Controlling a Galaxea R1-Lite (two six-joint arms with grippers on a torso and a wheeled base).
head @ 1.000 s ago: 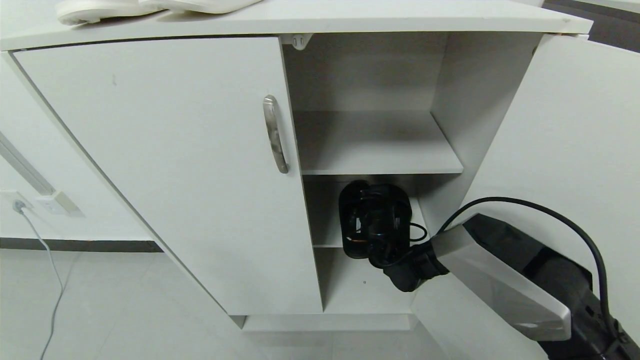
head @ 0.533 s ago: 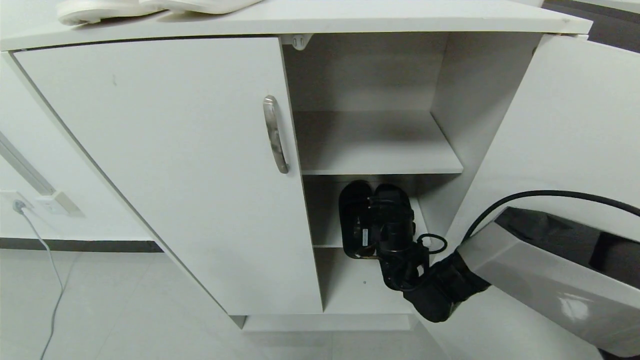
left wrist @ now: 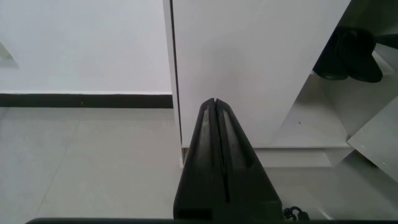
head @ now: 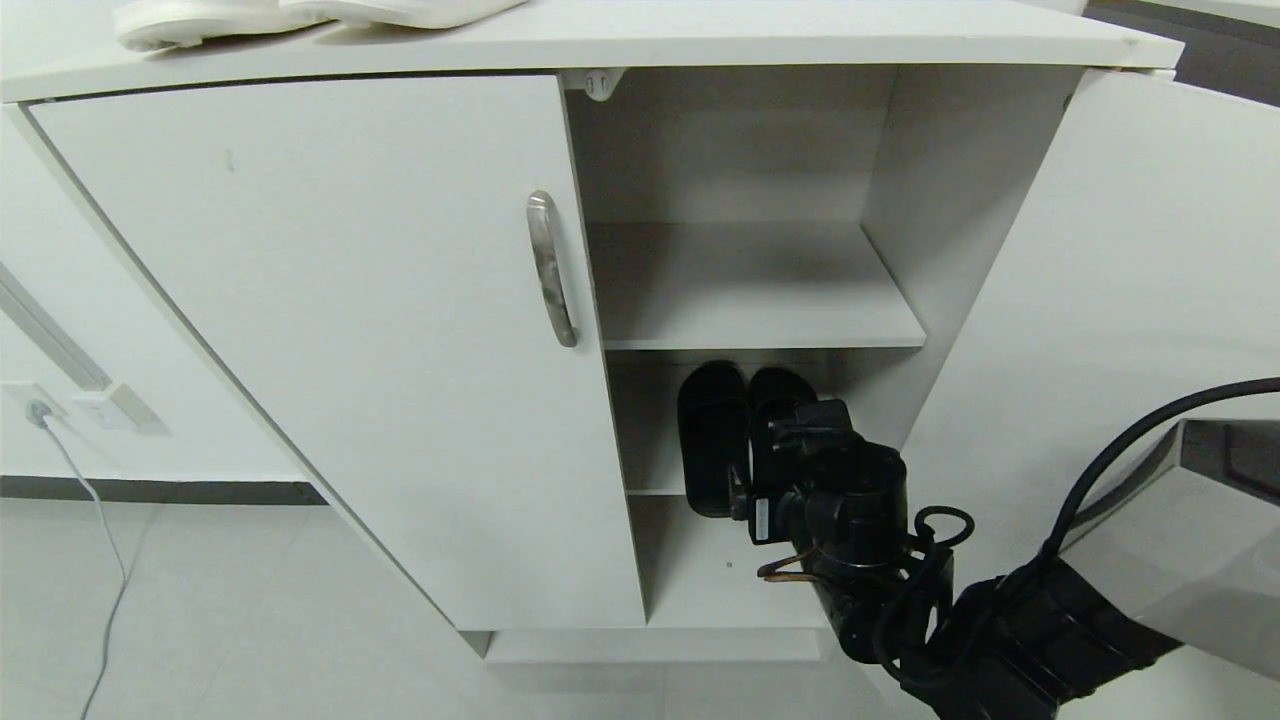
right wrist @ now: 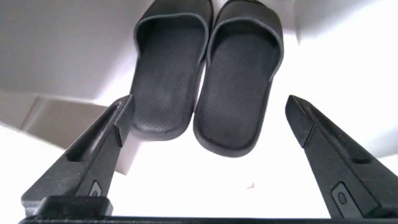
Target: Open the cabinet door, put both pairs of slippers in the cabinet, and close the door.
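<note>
A pair of black slippers (head: 715,435) lies side by side on the cabinet's lower shelf (head: 650,460), heels just over its front edge. The pair also shows in the right wrist view (right wrist: 205,74) and the left wrist view (left wrist: 348,53). My right gripper (head: 790,445) hangs just in front of the heels, open (right wrist: 208,109), with nothing between its fingers (right wrist: 93,162). A white pair of slippers (head: 250,15) rests on the cabinet top (head: 800,40). My left gripper (left wrist: 214,109) is shut and holds nothing, low in front of the shut left door (left wrist: 249,62).
The right door (head: 1120,260) stands wide open beside my right arm. The left door (head: 330,330) is shut, with a metal handle (head: 550,268). An upper shelf (head: 750,290) sits above the black pair. A wall socket and cable (head: 40,412) are at far left.
My right gripper has drawn back out of the cabinet, up and to the right, leaving the black slippers on the shelf.
</note>
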